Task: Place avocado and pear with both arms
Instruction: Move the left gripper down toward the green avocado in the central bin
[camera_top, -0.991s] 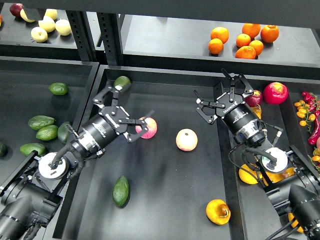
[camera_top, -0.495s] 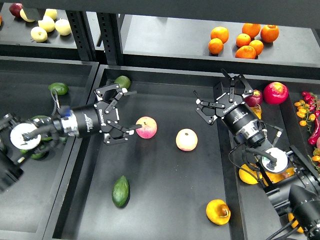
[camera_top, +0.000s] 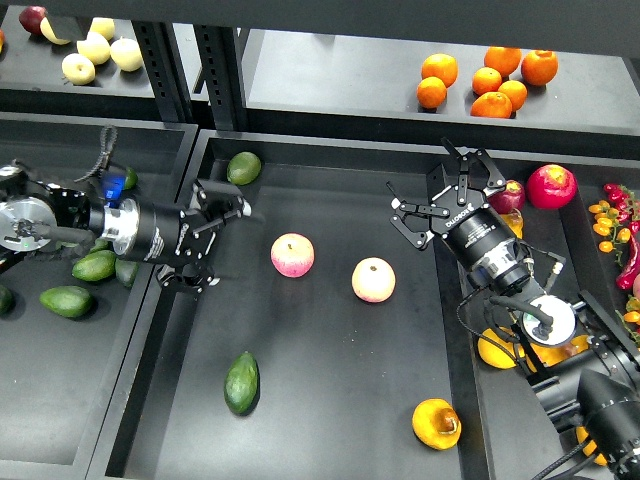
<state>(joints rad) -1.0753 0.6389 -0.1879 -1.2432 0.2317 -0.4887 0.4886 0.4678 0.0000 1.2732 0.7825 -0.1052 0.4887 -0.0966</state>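
The left gripper (camera_top: 205, 240) and right gripper (camera_top: 440, 195) are hovering with fingers spread, gripping nothing; their white lettering is unreadable. The avocado (camera_top: 241, 382) and pear (camera_top: 437, 423) are lying apart.

A dark green avocado (camera_top: 241, 382) lies near the front left corner of the middle tray (camera_top: 330, 440), and the yellow-orange pear (camera_top: 437, 423) lies near its front right corner. Two pink-yellow apples (camera_top: 292, 255) sit mid-tray, well apart from both. The left hand (camera_top: 203, 236) hangs over the tray's left edge, fingers spread, holding nothing. The right hand (camera_top: 445, 197) hovers above the right edge, fingers spread, also holding nothing.
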